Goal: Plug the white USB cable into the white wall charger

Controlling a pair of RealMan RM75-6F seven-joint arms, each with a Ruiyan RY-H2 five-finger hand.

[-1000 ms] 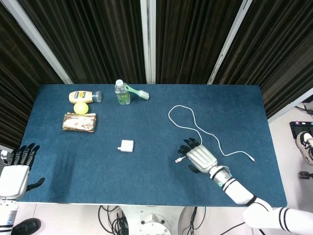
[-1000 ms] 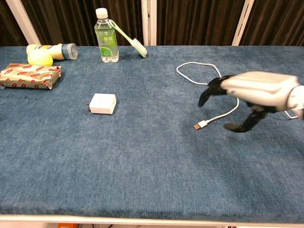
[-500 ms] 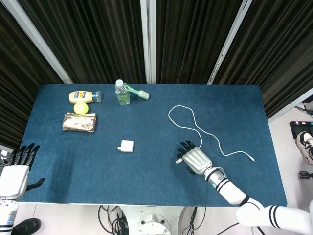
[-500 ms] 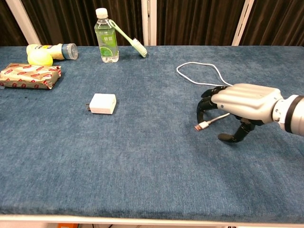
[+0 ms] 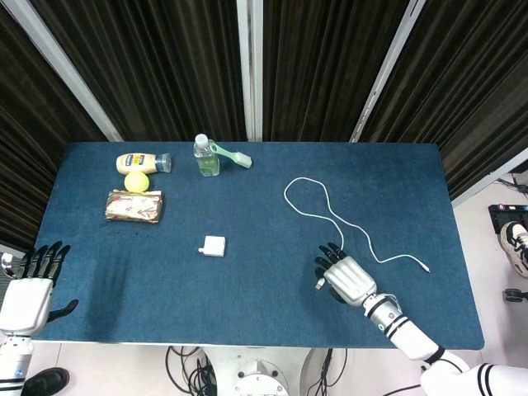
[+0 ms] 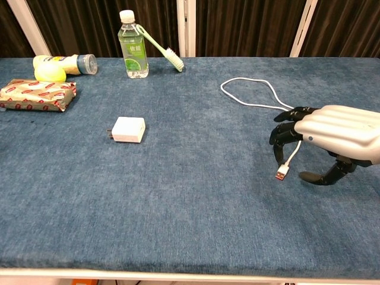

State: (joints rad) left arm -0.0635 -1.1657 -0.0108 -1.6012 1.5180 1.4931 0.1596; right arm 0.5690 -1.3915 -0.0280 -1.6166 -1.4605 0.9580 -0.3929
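USB cable (image 6: 289,161) plug end lying on table by right hand (image 6: 332,133), fingers curled on cord. Wall charger (image 6: 129,129) well apart, leftward. Left hand (image 5: 31,285) spread, empty. Suggest regripping nearer plug before aligning with port.

white cable (image 6: 249,101); blue table (image 6: 178,202)

Blue table (image 5: 247,272) carries charger (image 5: 214,246), bottle (image 5: 205,156), cable (image 5: 330,210).

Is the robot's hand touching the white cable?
Touching. In the chest view, the right hand has its fingers curled on the white cable, whose plug end lies on the table beside them.
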